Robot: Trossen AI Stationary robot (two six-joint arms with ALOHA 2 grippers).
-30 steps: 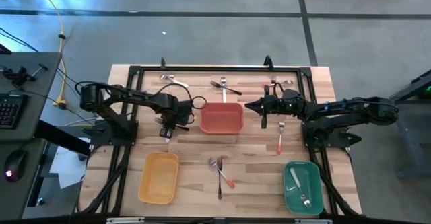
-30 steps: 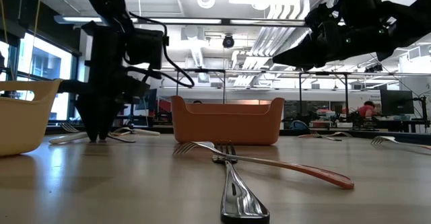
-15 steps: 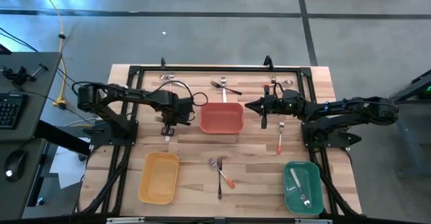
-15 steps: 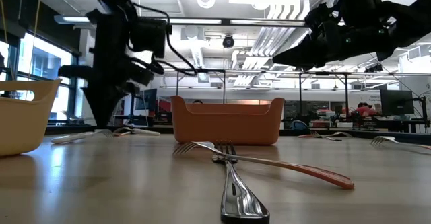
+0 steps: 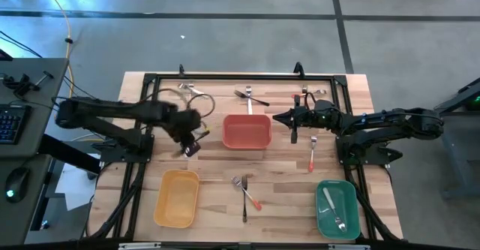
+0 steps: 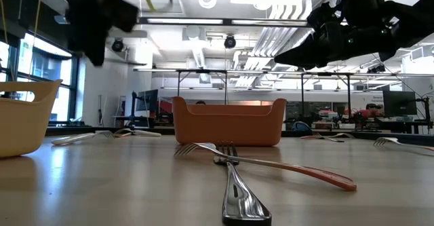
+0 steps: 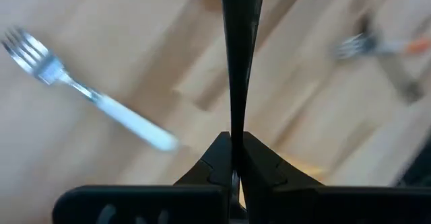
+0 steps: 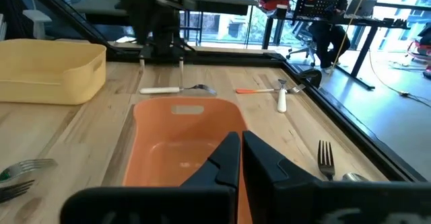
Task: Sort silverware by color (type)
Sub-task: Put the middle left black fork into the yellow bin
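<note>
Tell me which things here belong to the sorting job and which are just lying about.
Job: thin dark utensil in the left gripper; crossed metal forks mid-table; red-handled metal fork; pale-handled metal fork; pale-handled utensil in the green plastic bin; red plastic bin; yellow plastic bin; right gripper, beside the red bin.
Lying about: black keyboard, computer mouse, yellow cable, all off the table.

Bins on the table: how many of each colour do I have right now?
Red bin: 1
Yellow bin: 1
Green bin: 1
Total: 3 bins
</note>
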